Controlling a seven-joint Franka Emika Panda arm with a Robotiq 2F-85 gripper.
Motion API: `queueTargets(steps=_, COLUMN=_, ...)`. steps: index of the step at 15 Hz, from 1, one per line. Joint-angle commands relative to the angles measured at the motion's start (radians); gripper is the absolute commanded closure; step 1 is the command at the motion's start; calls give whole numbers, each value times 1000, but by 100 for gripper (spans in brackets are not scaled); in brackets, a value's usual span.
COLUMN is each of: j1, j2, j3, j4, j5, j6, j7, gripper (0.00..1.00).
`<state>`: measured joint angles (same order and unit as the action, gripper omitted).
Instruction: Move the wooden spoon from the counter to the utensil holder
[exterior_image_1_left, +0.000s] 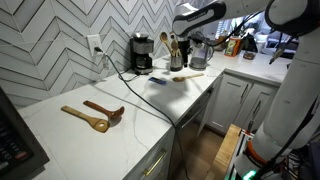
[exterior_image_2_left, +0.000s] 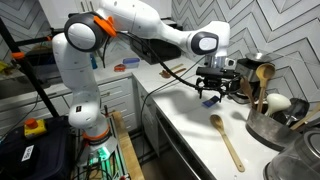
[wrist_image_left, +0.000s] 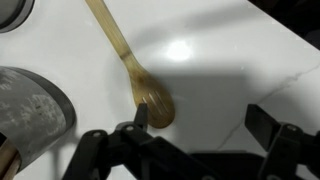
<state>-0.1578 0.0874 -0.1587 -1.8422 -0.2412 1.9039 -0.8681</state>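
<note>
The pale wooden spoon lies flat on the white counter, its bowl toward the gripper; it also shows in an exterior view. In the wrist view its oval bowl lies just by one fingertip, and the handle runs away up-left. My gripper hovers open and empty above the spoon's bowl end, with the fingers wide apart. The dark grey utensil holder stands beside it with wooden utensils sticking out. It also shows in an exterior view and at the wrist view's left edge.
A clear glass kettle and a black coffee maker flank the holder by the tiled wall. A golden-orange spoon and a dark reddish-brown utensil lie farther along the counter. The utensil holder stands near the spoon.
</note>
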Motion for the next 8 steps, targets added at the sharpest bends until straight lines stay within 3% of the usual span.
queueTargets(steps=1, j1=-36, j2=105, j3=-15, j4=68, j5=-24, j6=11, j7=-69, gripper=0)
queueTargets(steps=8, j1=-77, j2=214, j3=-13, j4=135, j5=-32, j6=31, j7=-129, gripper=0)
